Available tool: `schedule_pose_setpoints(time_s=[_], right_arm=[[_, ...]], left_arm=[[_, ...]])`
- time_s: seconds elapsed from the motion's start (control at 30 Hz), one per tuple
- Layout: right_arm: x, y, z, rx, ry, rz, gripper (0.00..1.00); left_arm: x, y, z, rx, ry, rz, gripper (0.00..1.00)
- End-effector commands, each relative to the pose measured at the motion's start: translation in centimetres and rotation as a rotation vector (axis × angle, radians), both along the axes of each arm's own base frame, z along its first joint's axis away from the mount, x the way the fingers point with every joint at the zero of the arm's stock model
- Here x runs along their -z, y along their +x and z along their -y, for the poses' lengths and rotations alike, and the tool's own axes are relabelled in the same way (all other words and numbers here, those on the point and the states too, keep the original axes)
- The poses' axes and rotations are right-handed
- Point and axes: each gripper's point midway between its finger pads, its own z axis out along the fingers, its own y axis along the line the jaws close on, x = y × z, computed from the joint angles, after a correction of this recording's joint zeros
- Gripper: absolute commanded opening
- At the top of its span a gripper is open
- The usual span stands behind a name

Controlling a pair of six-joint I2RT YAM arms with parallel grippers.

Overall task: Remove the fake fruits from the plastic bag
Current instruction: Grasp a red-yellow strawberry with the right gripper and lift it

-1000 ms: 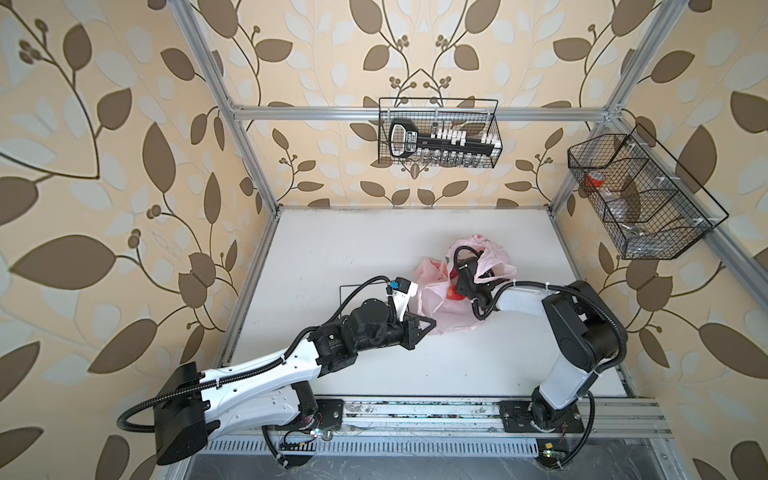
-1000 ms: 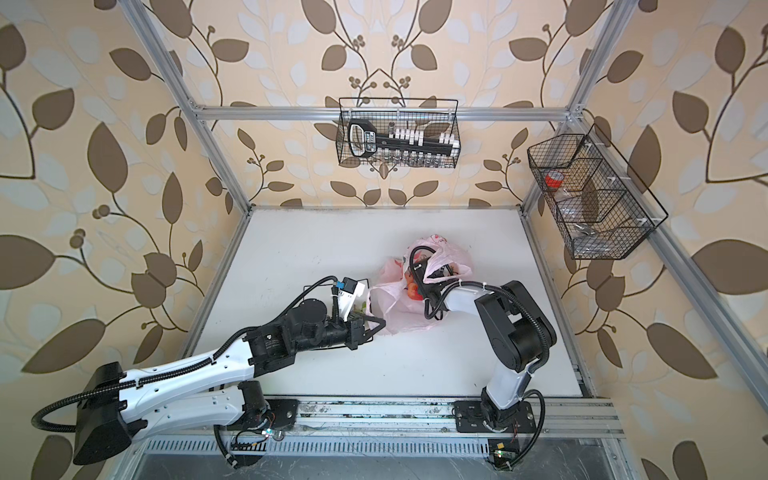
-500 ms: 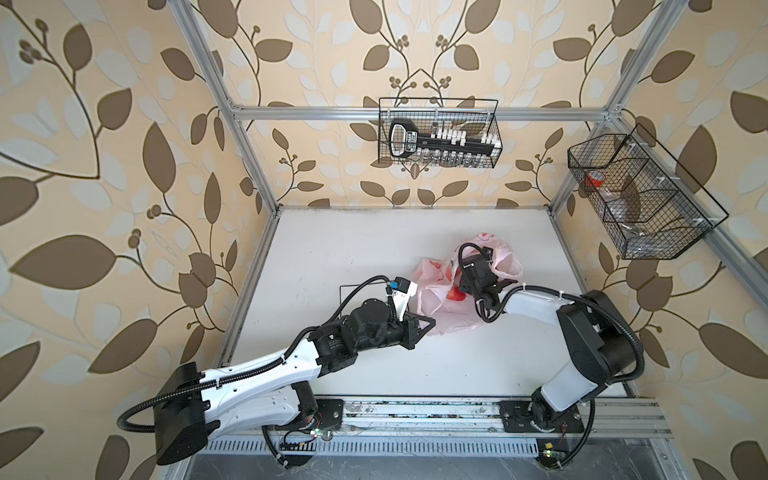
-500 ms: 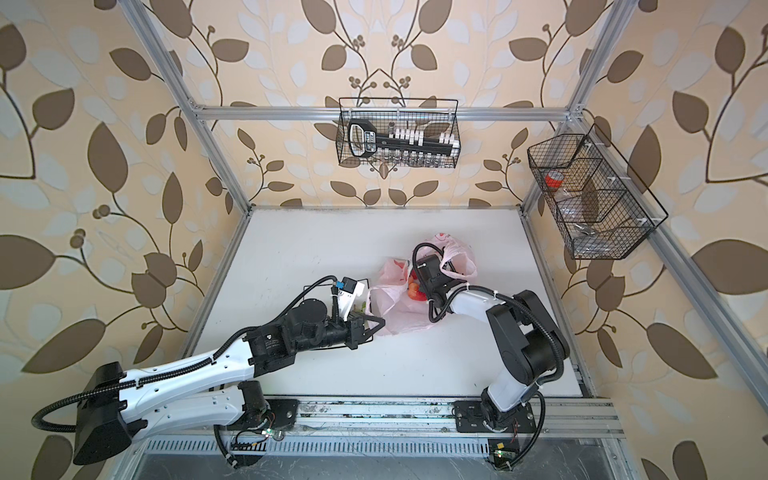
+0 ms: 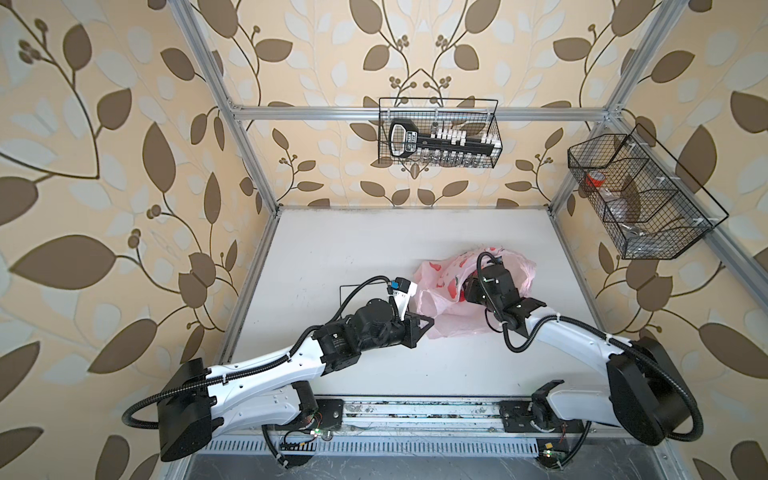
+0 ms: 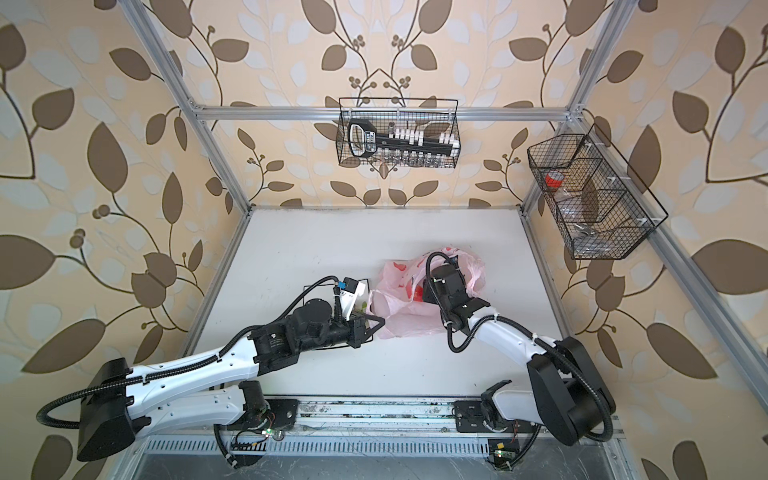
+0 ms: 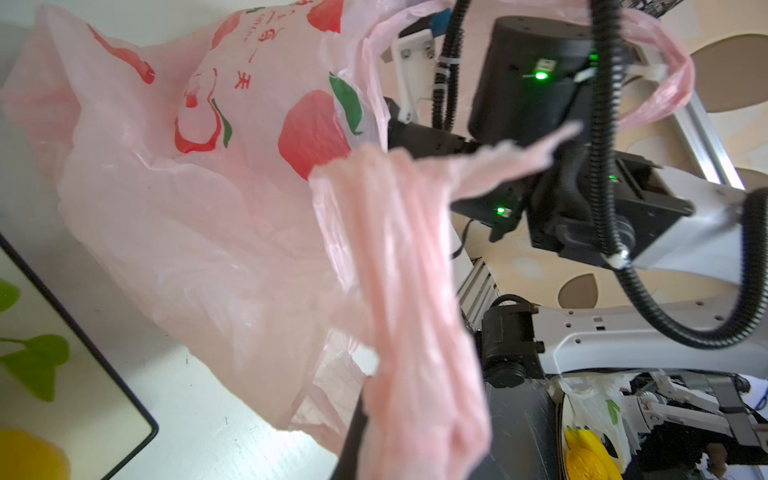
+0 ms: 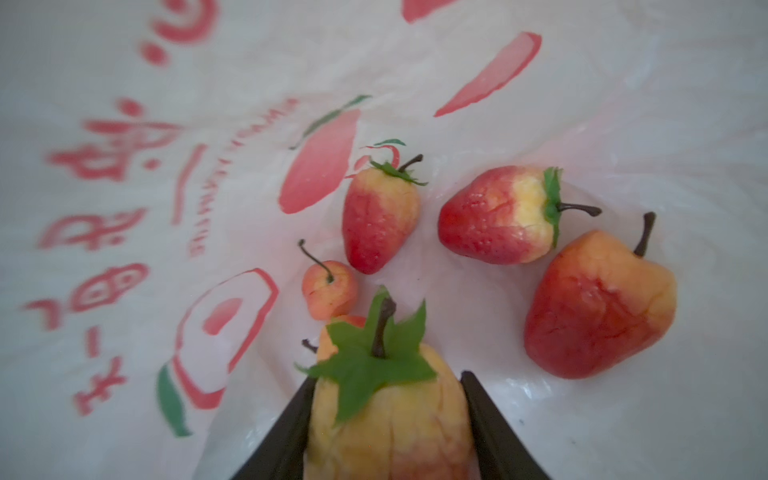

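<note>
1. Both top views: one bag (image 5: 453, 322) mid-table; left gripper (image 5: 424, 326) clamped on its near edge; right arm (image 5: 552, 332) reaches inside
2. Left wrist: one handle (image 7: 399, 291), pinched
3. Right wrist: five fruits (image 8: 598, 303) in bag, two strawberries (image 8: 380, 216); right gripper (image 8: 387, 377) clamped on one yellow fruit (image 8: 390, 428), stem pointing away, long axis along fingers (image 8: 286, 432)
</note>
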Motion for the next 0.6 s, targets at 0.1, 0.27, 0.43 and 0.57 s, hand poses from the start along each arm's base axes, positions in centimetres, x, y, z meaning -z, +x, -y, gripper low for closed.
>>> schedule_pose_setpoints(time_s=[0.1, 0.27, 0.43, 0.57], right_arm=[[-2.4, -2.0, -1.9, -0.133, 0.071, 0.056, 0.44], [-3.5, -3.6, -2.0, -0.172, 0.111, 0.071, 0.44], [-4.2, -4.9, -1.4, -0.174, 0.123, 0.074, 0.44], [-5.0, -5.8, -1.1, -0.178, 0.132, 0.084, 0.44]], left_arm=[[-1.4, 1.4, 0.5, -0.046, 0.021, 0.026, 0.00], [-2.1, 2.5, 0.4, -0.079, 0.019, 0.044, 0.00], [-3.3, 4.3, -0.1, -0.110, 0.012, 0.067, 0.00], [-4.2, 6.0, -0.5, -0.131, -0.011, 0.067, 0.00]])
